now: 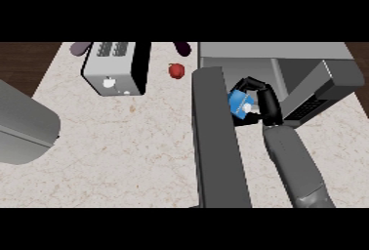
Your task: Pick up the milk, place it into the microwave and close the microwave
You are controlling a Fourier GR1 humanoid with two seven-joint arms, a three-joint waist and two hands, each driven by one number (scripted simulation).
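At the kitchen counter, from the head view, your robot's right hand [264,101] curls around the blue milk carton [240,102], holding it at the front of the microwave [288,56], just right of its open door [216,146]. You see a toaster [114,68] and a small red item [176,70] standing well apart to the left on the counter [122,161].

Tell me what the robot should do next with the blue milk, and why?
Probably ease the right hand a little deeper into the microwave and set the milk down. Its fingers curl round the carton, which is held right beside the open door, so it isn't let go yet and the door can't be closed.
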